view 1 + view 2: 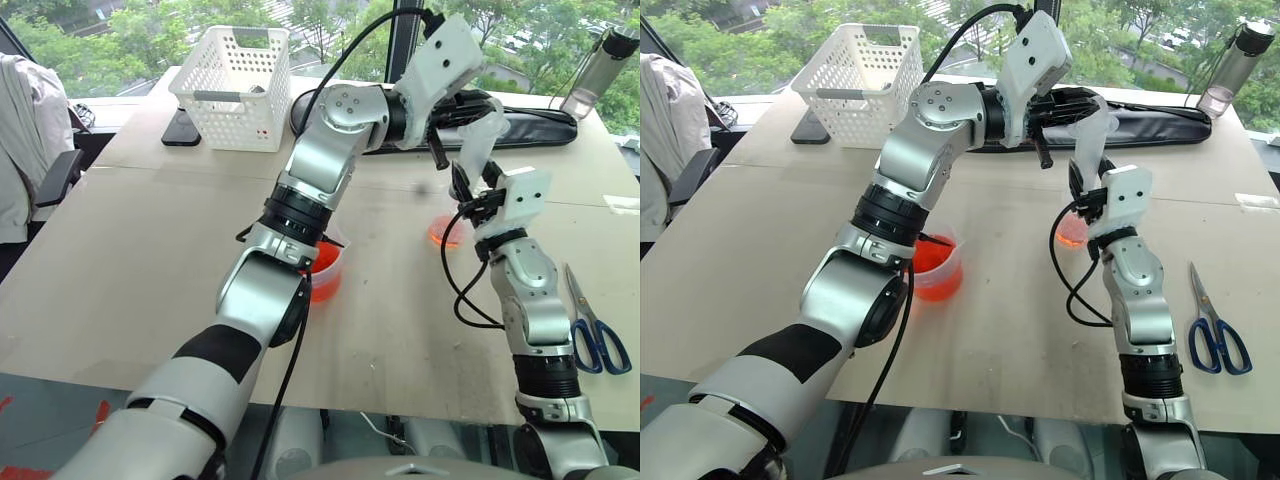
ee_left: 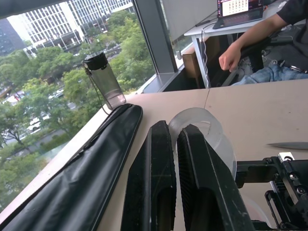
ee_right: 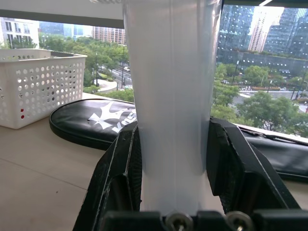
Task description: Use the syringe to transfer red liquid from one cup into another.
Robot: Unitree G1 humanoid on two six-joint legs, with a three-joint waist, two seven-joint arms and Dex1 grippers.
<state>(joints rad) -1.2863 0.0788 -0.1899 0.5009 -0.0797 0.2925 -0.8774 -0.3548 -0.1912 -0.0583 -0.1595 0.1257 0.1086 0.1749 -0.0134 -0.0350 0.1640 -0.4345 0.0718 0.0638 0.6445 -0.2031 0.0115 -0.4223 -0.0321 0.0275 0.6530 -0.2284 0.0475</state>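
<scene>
The right gripper point(image 1: 1087, 190) clamps the syringe point(image 3: 172, 96) upright, its barrel looking clear; the left gripper point(image 1: 436, 152), fingers shut, sits at its top. The small cup point(image 1: 1072, 232) just below holds some red liquid point(image 1: 1071, 236), so a transfer seems made; the beaker point(image 1: 937, 270) beside it remains well filled

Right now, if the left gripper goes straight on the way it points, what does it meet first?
Most likely the syringe: its clear upper end lies directly past the shut left gripper, seemingly close, though depth is unclear.
</scene>
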